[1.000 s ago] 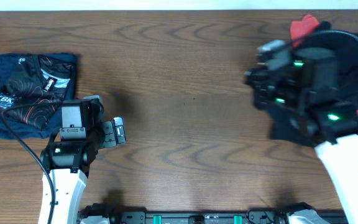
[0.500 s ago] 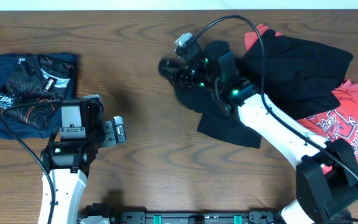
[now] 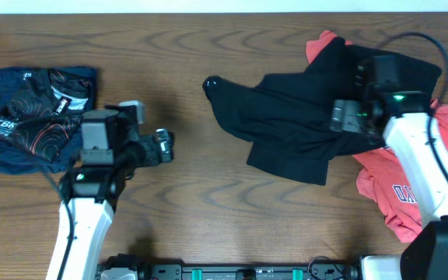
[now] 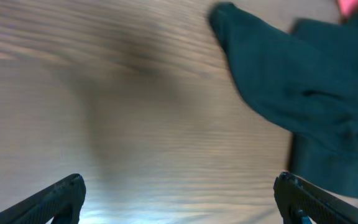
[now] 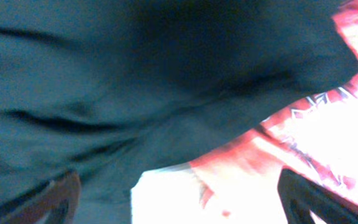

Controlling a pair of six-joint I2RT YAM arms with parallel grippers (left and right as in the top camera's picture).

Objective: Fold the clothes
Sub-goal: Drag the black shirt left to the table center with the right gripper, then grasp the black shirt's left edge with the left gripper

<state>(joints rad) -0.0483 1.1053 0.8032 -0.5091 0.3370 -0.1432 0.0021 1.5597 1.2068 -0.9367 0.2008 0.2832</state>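
Right claw [image 5: 179, 202] hangs spread over the black top [image 3: 286, 128], pinching nothing; left claw [image 4: 179, 198] is spread too. Top sprawls toward three o'clock, overlapping the coral-red shirt [image 3: 395, 198]. Looks soft, limp, light: I'd pinch a hem corner.

Even, bright light keeps the overhead view sharp, with soft shadows on the table [image 3: 208, 202]. Both wrist views are smeared with blur, and white glare burns out the area below the black top [image 5: 135, 74]
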